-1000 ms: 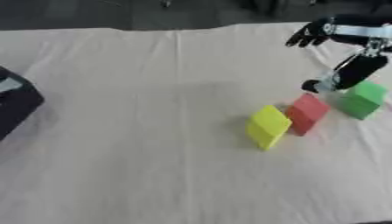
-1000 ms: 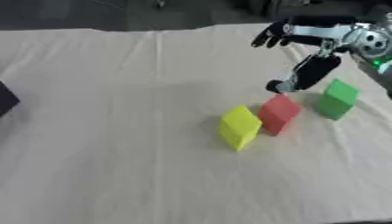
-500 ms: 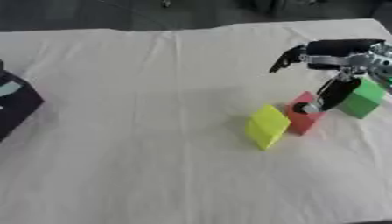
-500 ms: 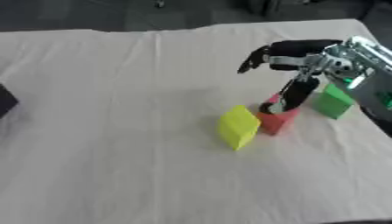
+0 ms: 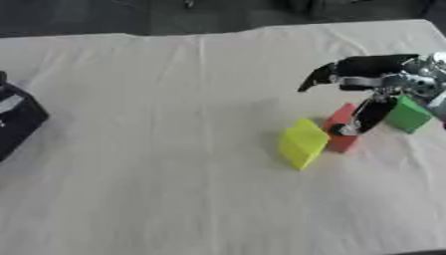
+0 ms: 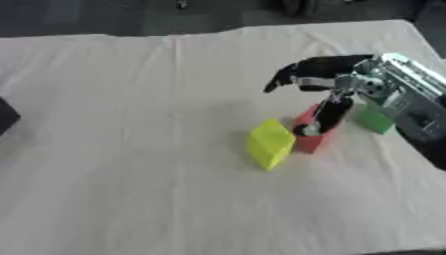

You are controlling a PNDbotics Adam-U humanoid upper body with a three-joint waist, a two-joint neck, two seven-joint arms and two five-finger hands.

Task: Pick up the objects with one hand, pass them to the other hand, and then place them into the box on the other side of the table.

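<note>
Three blocks lie in a row at the right of the table: a yellow block (image 5: pixel 302 143), a red block (image 5: pixel 341 141) and a green block (image 5: pixel 407 115). My right hand (image 5: pixel 376 70) reaches in from the right edge and hovers over the red block. Its fingers (image 6: pixel 294 72) stretch out straight to the left, open. The thumb (image 6: pixel 329 114) points down and rests against the red block's top. The black box (image 5: pixel 16 117) sits at the left edge, partly cut off. My left hand shows in neither view.
A cream cloth (image 5: pixel 166 189) covers the whole table, with a fold line running from the far edge toward the front. The far table edge meets a dark floor at the top of the view.
My right hand has come down over the red block, and the thumb now touches the red block. The blocks have stayed put.
</note>
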